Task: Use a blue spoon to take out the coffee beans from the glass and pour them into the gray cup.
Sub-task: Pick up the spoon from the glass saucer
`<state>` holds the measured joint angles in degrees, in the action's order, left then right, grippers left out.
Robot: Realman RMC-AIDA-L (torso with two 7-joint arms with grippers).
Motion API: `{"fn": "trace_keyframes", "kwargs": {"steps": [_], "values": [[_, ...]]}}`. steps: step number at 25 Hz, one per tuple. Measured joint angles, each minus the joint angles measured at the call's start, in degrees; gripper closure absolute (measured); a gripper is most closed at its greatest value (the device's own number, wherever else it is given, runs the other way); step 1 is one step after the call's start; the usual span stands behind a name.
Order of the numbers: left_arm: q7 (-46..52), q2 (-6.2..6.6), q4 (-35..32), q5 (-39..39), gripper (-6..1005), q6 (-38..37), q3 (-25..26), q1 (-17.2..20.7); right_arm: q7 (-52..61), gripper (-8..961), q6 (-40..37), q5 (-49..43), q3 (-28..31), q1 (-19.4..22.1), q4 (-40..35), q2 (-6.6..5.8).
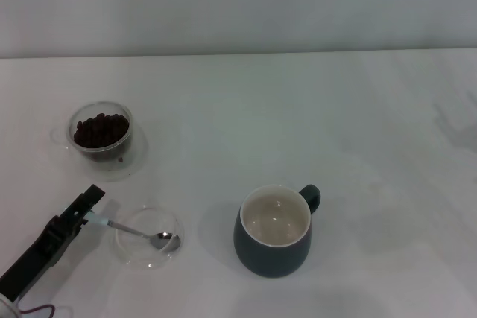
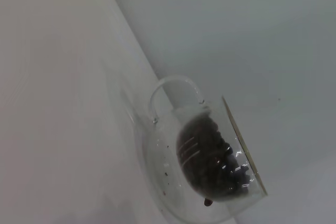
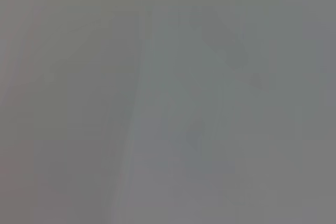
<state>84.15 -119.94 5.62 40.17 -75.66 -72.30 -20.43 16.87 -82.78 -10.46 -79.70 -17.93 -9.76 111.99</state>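
Evidently the job has barely begun: the coffee beans (image 1: 100, 130) all sit in the glass (image 1: 101, 132) at about ten o'clock on the white table (image 1: 335, 124), and the gray cup (image 1: 274, 231), toward five o'clock of the glass, shows only a bare cream inside. What remains, I judge, is lifting the spoon, scooping and pouring. The blue spoon (image 1: 134, 230) lies with its metal bowl in a shallow glass dish (image 1: 148, 237) at seven o'clock, its pale handle reaching out toward the left gripper (image 1: 91, 208). That gripper comes in low from the bottom-left corner, angled toward one o'clock, fingers pinched on the handle's end. The right gripper is out of sight.
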Motion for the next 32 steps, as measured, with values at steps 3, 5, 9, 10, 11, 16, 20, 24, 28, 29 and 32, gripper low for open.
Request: {"fn": "trace_keyframes", "kwargs": {"steps": [3,5,9,10,11,16,20,24,28,29,32], "values": [[-0.26,-0.03,0.00,0.00,308,-0.29,0.12,0.22,0.00,215,0.34,0.00,-0.01,-0.01,0.00,-0.05],[-0.25,-0.04,0.00,-0.01,343,-0.32,0.13,0.23,0.00,215,0.37,0.00,-0.01,-0.01,0.00,-0.05],[0.39,-0.03,0.00,-0.09,413,-0.34,0.14,0.23,-0.64,215,1.13,0.00,0.11,0.00,0.00,0.00],[0.55,-0.03,0.00,-0.11,431,-0.35,0.14,0.23,-0.81,215,1.29,0.00,0.18,-0.02,0.00,0.02],[0.86,-0.03,0.00,-0.17,449,-0.35,0.14,0.22,-0.88,215,1.33,0.00,0.22,-0.03,0.00,0.05],[1.57,-0.03,0.00,-0.26,623,-0.37,0.14,0.22,-1.47,215,1.36,0.00,0.26,0.03,0.00,0.28],[1.78,-0.03,0.00,-0.44,748,-0.37,0.17,0.22,-1.58,215,1.52,0.00,0.33,0.02,0.00,0.31],[1.80,-0.03,0.00,-0.55,808,-0.46,0.23,0.27,-1.59,215,1.74,0.00,0.36,-0.04,0.00,0.33],[1.27,0.09,-0.10,-0.65,857,-3.32,0.26,0.32,-1.67,216,1.93,0.04,0.35,-0.08,0.00,0.33],[1.15,0.13,-0.13,-0.67,870,-3.83,0.27,0.35,-1.80,216,1.95,0.07,0.36,-0.09,0.00,0.33],[0.85,0.43,-1.81,-0.73,871,-6.43,0.33,1.27,-2.69,216,1.96,0.19,0.34,-0.17,0.00,0.37]]}}
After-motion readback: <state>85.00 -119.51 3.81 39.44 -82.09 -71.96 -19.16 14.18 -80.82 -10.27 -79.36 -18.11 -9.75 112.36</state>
